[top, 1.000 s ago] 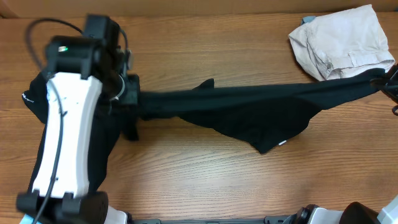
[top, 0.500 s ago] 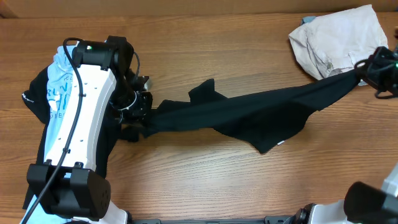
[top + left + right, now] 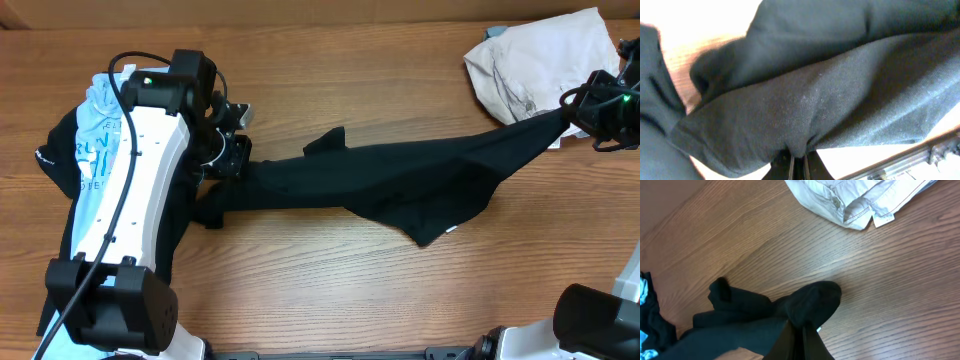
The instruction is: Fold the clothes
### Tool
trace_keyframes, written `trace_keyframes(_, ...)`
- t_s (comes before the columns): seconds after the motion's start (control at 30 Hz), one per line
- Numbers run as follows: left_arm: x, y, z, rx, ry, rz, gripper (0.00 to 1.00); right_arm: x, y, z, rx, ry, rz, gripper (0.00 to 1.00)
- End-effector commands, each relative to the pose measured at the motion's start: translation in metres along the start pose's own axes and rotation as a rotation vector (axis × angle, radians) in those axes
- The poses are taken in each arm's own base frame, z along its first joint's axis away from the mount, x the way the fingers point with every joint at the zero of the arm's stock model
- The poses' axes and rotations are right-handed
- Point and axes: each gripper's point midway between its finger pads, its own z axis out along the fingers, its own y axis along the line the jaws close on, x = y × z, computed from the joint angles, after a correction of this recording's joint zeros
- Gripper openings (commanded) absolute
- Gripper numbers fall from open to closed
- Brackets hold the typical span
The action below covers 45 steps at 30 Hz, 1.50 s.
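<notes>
Looking down, I have my left arm point(image 3: 120, 220) stretched away from me along the worktop's point(image 3: 330, 290) left side, its pincer point(image 3: 232, 160) clamped on one end of the black shirt point(image 3: 400, 180). My right pincer point(image 3: 578, 112) is pinched shut on the other end. The shirt stretches between both pincers, its middle sagging onto the wood. A light blue tee point(image 3: 98, 140) lies behind the left pincer, and a beige garment point(image 3: 545, 60) lies just beyond the right.

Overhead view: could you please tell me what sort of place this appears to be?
Likely a robot lab workbench: a wood-grain table, the left gripper and right gripper holding a black shirt stretched between them, and a crumpled beige garment nearby.
</notes>
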Motion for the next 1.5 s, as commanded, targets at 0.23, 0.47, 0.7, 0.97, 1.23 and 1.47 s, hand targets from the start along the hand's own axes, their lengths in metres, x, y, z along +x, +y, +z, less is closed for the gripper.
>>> trace_keyframes(0.23,-0.013,0.033,0.053,-0.096,-0.080,0.021,0.25,-0.010,-0.007,0.025,0.013,0.035,0.003,0.04)
trace_keyframes(0.47,-0.035,0.038,0.054,-0.118,-0.172,0.037,0.37,-0.010,0.002,0.039,0.006,0.062,-0.021,0.04)
trace_keyframes(0.7,-0.002,0.003,0.061,0.024,-0.037,0.069,0.37,-0.009,0.008,0.041,0.001,0.065,-0.035,0.04)
trace_keyframes(0.97,0.026,-0.048,0.075,0.038,0.078,0.216,0.36,-0.009,0.008,0.041,0.000,0.066,-0.035,0.04)
trace_keyframes(1.23,0.030,-0.045,0.104,-0.078,0.063,0.246,0.38,-0.009,0.008,0.041,0.001,0.065,-0.035,0.04)
trace_keyframes(1.47,0.036,-0.022,0.123,-0.175,0.061,0.160,0.31,-0.009,0.008,0.041,0.000,0.066,-0.035,0.04)
